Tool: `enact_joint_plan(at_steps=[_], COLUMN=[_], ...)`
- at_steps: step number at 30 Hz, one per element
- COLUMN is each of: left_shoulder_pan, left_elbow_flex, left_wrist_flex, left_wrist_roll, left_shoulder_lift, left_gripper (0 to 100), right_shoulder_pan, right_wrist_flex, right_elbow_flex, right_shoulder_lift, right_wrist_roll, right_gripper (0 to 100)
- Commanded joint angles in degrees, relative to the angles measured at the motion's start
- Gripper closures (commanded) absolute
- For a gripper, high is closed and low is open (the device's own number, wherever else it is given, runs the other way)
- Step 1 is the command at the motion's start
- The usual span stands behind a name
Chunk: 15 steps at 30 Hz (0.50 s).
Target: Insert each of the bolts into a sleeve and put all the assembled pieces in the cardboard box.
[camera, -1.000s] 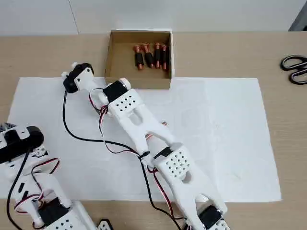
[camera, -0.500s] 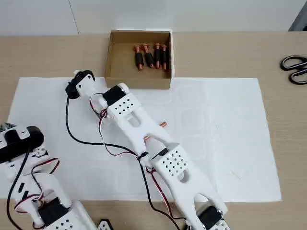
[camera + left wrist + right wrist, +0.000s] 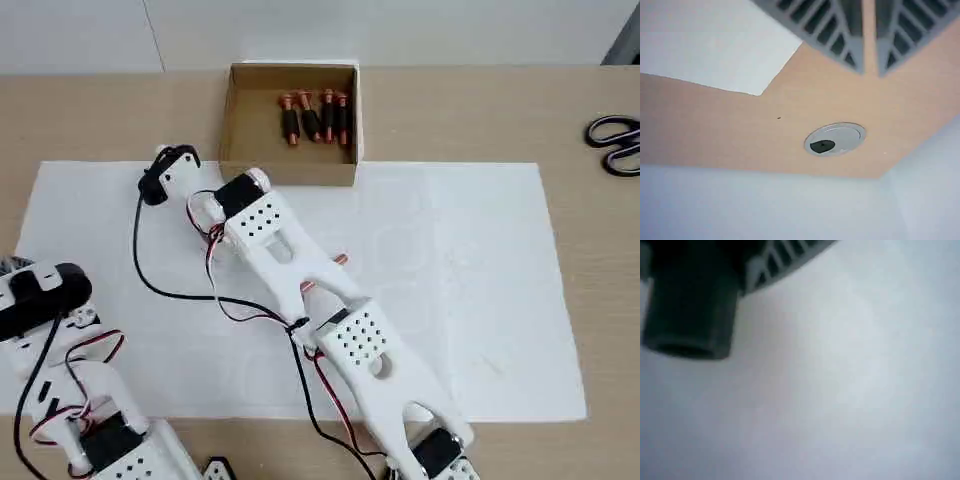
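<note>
**High view.** The open brown cardboard box (image 3: 237, 120) is sitting on the light wooden table (image 3: 90, 110), overlapping the far edge of the large white paper sheet (image 3: 480, 260). Four assembled pieces (image 3: 310, 122) (orange bolts pushed through black sleeves) are lying side by side inside the box, toward its right-hand wall. The white right arm (image 3: 300, 260) is stretching diagonally across the sheet, with its wrist just beside the box's near left corner. A small orange bolt (image 3: 340, 260) is peeking out from under that arm on the paper, and most of it is hidden. The left arm (image 3: 100, 400) is resting folded at the near left corner of the sheet. A pair of black-handled scissors (image 3: 612, 143) is lying on the bare wood, well apart from everything else.

**Right wrist view.** The right gripper (image 3: 735, 275) is pinching a black tubular sleeve (image 3: 690, 310), whose open end is pointing toward the white paper. One grey latticed jaw is showing beside the sleeve.

**Left wrist view.** The left gripper (image 3: 870, 74) is holding nothing, and its two grey latticed jaws are drawn together with only a narrow slit between them. Beyond it, a corner of the paper and a round grey cable grommet (image 3: 834, 139) set in the table are showing.
</note>
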State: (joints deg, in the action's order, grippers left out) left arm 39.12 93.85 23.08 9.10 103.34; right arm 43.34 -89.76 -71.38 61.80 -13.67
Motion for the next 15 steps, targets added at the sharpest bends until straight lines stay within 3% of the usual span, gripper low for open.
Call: enact_joint_plan(at_steps=[1, 7, 11, 15], left_shoulder_pan=[-0.09, -2.99, -12.48, -25.32], left_elbow_flex=[-0.66, -0.75, -1.98, -7.34], left_wrist_flex=[0.09, 0.0, 0.62, 10.81], left_wrist_roll=[-0.44, -0.53, -0.53, -3.34], left_shoulder_lift=[0.44, 0.44, 0.26, 0.09], left_gripper=[99, 99, 99, 99], right_shoulder_pan=[-2.68, -6.46, -8.48, -8.48], right_wrist_flex=[-6.02, -7.43, -7.87, -7.96], right_elbow_flex=[-9.41, -11.96, -5.27, 8.44], right_shoulder_lift=[-7.87, -12.88, -17.45, -26.77], right_wrist_roll=[-0.26, -0.26, -0.26, -0.26], right_gripper=[97.5, 97.5, 97.5, 97.5])
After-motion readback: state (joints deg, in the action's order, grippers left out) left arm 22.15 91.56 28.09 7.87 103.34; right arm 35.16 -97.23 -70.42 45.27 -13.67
